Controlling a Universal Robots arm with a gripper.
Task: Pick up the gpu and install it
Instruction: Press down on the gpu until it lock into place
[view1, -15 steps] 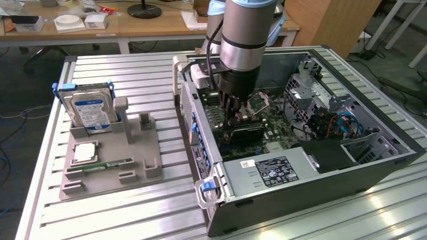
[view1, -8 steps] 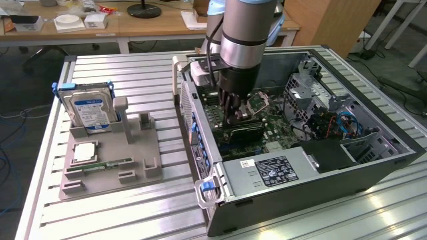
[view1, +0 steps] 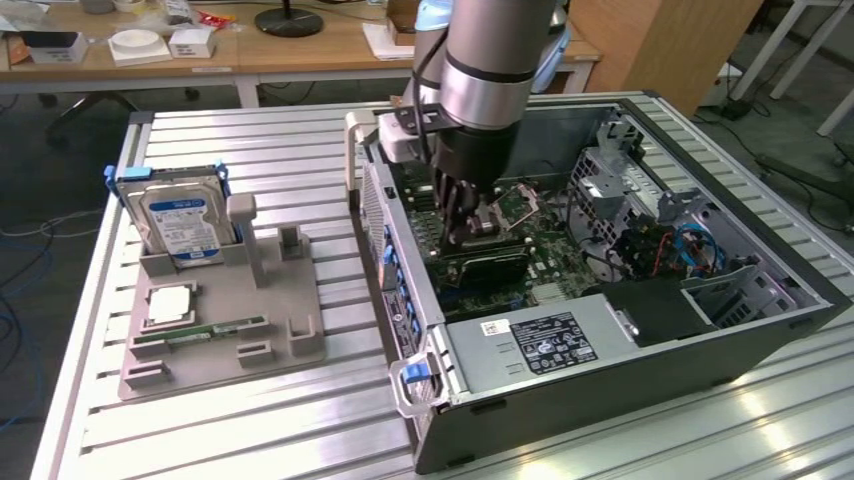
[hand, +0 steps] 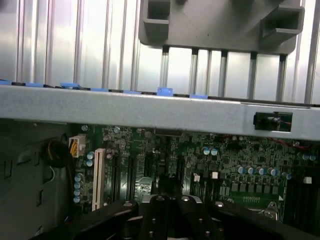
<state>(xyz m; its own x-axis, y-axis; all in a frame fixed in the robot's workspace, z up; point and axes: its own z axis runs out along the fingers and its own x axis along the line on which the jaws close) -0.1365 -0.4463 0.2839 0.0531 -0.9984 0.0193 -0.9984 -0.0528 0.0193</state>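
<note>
While the silver-and-black robot arm (view1: 474, 70) reaches down into the open grey metal computer case (view1: 747, 345), the exterior view puts its black gripper (view1: 470, 232) low over the green motherboard (view1: 561, 265). Directly beneath the fingers sits the gpu (view1: 487, 265), a dark flat card lying along the board; whether the jaws are clamped on it or parted, I cannot tell. Inside the case: a labelled grey power supply box (view1: 534, 345) at the near end, blue cables (view1: 694, 245) toward the exterior view's right.

Well apart, toward the exterior view's left, a grey plastic parts tray (view1: 274, 345) rests on the ribbed aluminium table (view1: 200, 440). Tray holds a blue-labelled silver hard drive (view1: 180, 225) standing upright, a small square silver chip (view1: 170, 303) lying flat, and a narrow green memory stick (view1: 214, 330).

Wrist view: gripper body (hand: 172, 217) close above motherboard (hand: 230, 160), white expansion slot (hand: 99, 177) and rows of capacitors visible. Grey case wall (hand: 150, 110) crosses the frame with blue clips (hand: 164, 91) on its edge; tray corner (hand: 220, 25) lies beyond on the table.
</note>
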